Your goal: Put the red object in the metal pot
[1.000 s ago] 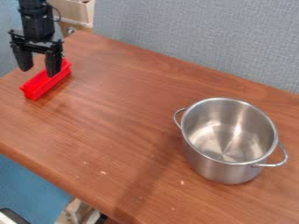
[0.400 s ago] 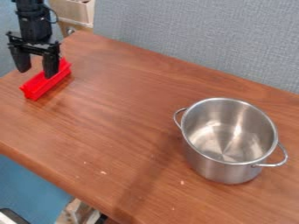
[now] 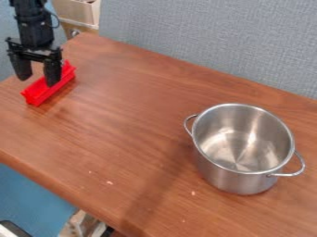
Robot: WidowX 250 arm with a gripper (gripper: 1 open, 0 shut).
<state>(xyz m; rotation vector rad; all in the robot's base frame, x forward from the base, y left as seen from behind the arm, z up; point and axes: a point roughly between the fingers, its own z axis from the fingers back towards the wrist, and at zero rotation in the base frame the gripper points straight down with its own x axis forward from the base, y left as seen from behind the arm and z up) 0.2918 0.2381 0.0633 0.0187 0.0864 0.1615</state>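
- Reddish-brown wooden worktop (image 3: 148,111) with visible grain fills most of the shot, set at an angle so its near edge runs diagonally from the left down to the bottom middle.
- Couple of tiny pale specks on the wood near the front edge, otherwise the finish looks pretty smooth, with a soft sheen.
- Behind it there's a blue-grey textured wall (image 3: 210,37), kind of a fabric or carpet-like panel look, covering the whole top right.
- Below the front edge, bottom left, a plain blue-grey floor (image 3: 31,199), a bit blurry.
- Some pale thing (image 3: 84,225) pokes out under the worktop at the bottom edge, can't tell what it is.
- Light is even and soft, no hard shadows.
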